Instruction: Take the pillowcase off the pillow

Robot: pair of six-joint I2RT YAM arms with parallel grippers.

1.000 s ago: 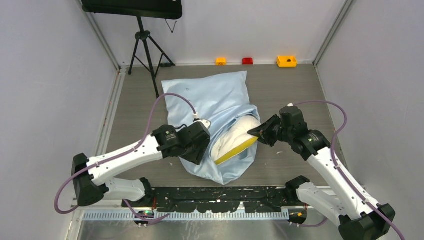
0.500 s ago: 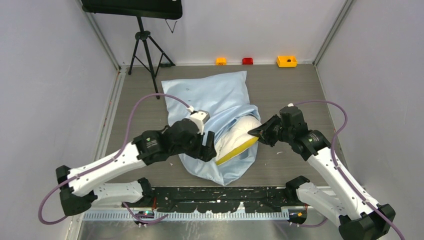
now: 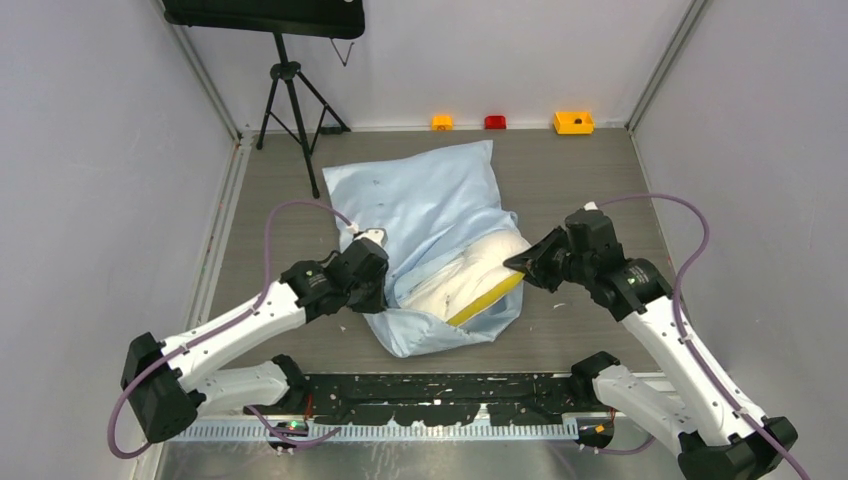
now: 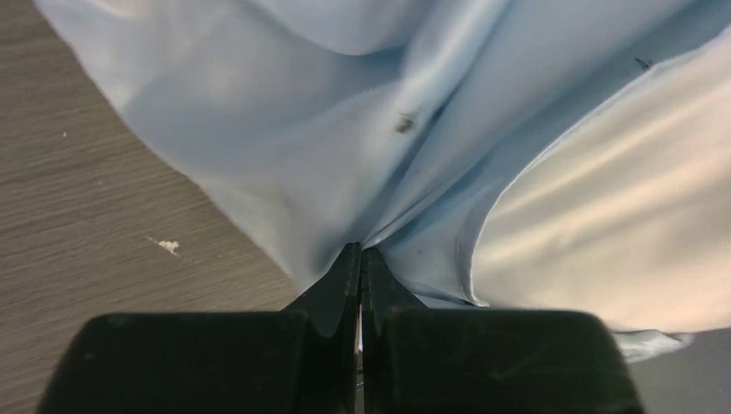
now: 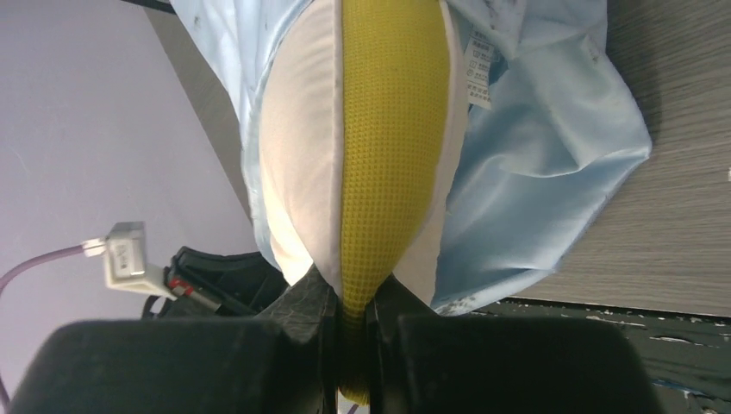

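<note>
Top external: one pillowcase (image 3: 420,195), one pillow (image 3: 478,258)

Most of the pillow (image 3: 468,275) is hidden inside the pillowcase (image 3: 420,195); the print on a white tag (image 5: 479,73) is too small to read.

Robotics lab cell: pale walls (image 3: 100,170) box in a grey worktop (image 3: 590,185), a tripod (image 3: 288,95) standing beyond the left tool (image 3: 387,298), small coloured bins (image 3: 574,122) lined up beyond the right tool (image 3: 512,264).
</note>
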